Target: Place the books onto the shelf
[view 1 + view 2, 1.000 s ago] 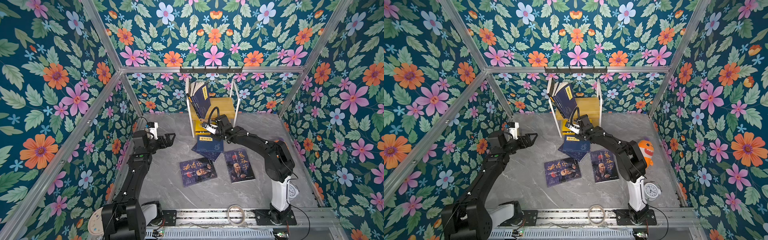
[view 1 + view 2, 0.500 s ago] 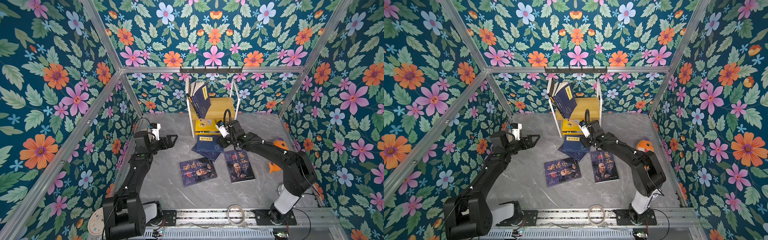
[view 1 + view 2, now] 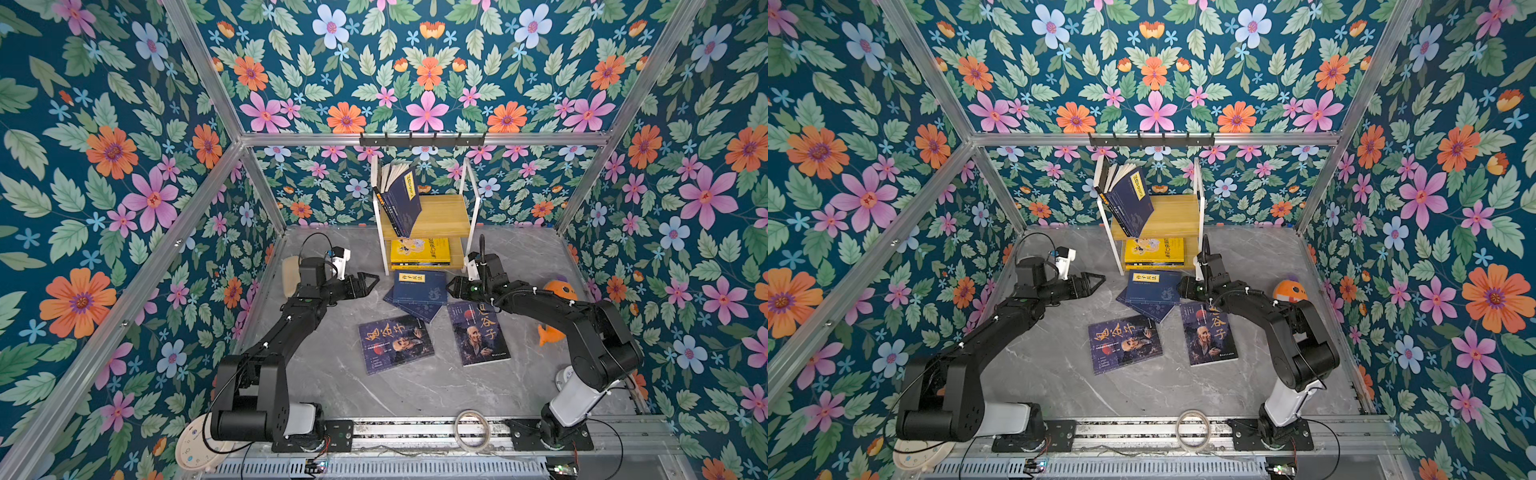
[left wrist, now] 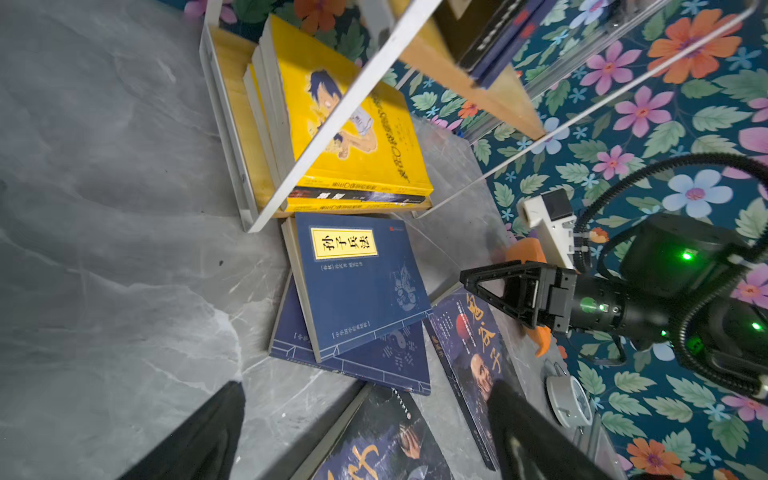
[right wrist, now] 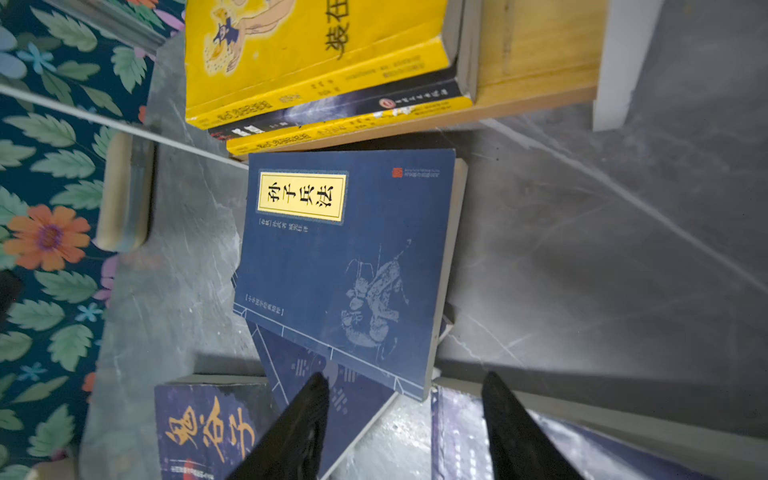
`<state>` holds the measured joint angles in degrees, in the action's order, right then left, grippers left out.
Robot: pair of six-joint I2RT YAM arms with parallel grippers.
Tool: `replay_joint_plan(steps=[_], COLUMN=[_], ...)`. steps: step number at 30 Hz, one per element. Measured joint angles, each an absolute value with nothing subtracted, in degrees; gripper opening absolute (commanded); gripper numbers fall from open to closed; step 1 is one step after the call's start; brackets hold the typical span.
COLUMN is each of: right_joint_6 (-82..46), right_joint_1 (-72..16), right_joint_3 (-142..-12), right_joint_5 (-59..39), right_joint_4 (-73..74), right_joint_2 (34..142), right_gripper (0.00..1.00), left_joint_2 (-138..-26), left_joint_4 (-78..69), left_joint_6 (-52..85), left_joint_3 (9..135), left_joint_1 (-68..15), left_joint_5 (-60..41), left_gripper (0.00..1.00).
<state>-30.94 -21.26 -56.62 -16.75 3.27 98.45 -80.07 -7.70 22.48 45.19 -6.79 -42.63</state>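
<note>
The shelf [image 3: 440, 216] stands at the back wall. Several navy books [image 3: 401, 199] lean on its upper board, and a yellow book [image 3: 419, 250] tops a small stack on the lower board. On the floor in front, a navy book with a yellow label [image 3: 419, 286] lies on a second navy one [image 3: 415, 309]. Nearer the front lie two dark old-man portrait books [image 3: 395, 343] [image 3: 478, 332]. My left gripper [image 3: 370, 282] hangs open just left of the navy book [image 4: 357, 278]. My right gripper [image 3: 451, 287] is open and empty just right of the navy book [image 5: 345, 257].
A black hook rail [image 3: 422, 139] runs above the shelf. An orange plush toy [image 3: 557, 291] lies behind the right arm, beside a small white clock [image 4: 569, 401]. A tape roll [image 3: 471, 430] rests on the front rail, and a round clock face [image 3: 191, 446] by the left base.
My right gripper has pulled back from the shelf's lower board toward the front right and opened wider, leaving the yellow book there. The left gripper has moved right, toward the navy book.
</note>
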Motion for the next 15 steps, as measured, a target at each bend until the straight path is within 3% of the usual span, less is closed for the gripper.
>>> replay_joint_plan(steps=[8,15], right_joint_6=[-39.16,-44.75], right_joint_1=[-19.79,-19.29], right_joint_3=[-54.98,-53.34], right_joint_5=[-20.4,-21.63], right_joint_4=[12.43,20.84], right_joint_2=[102.98,106.69], right_gripper=[0.57,0.55], left_joint_2=[-86.72,-91.72], left_joint_4=[-9.85,-11.09], left_joint_6=[27.7,32.84], left_joint_3=[45.69,47.35], left_joint_1=[-11.4,-13.85], left_joint_5=[-39.05,-37.28], left_gripper=[0.83,0.65])
